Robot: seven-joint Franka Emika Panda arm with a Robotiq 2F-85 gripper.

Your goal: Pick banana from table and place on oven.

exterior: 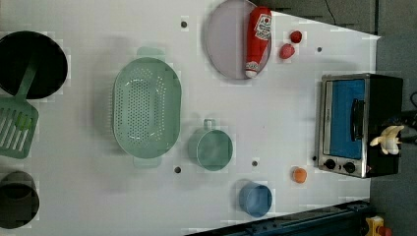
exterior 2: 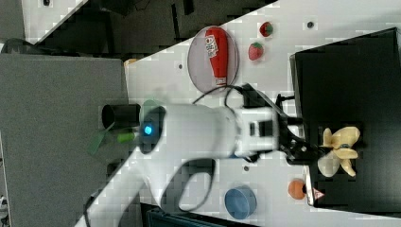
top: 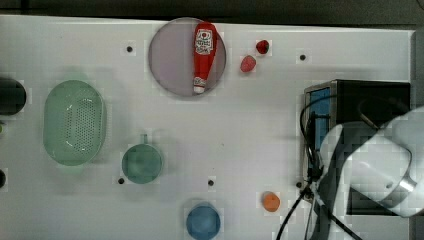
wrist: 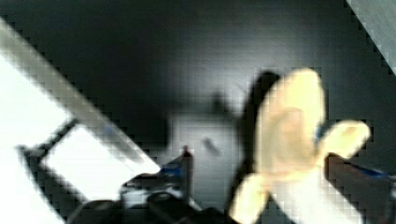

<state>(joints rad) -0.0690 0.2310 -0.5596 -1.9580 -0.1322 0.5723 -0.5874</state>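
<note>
One white table [top: 250,130], scattered kitchenware, grey surroundings.

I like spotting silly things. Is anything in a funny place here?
Yes. A ketchup bottle lies flat on its side on the round plate instead of standing. A peeled toy banana sits on the oven's black top, an unusual spot for fruit.

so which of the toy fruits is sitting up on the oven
The banana, pale yellow with splayed peel, lies on the oven top; the orange fruit and two strawberries sit on the table.
</note>
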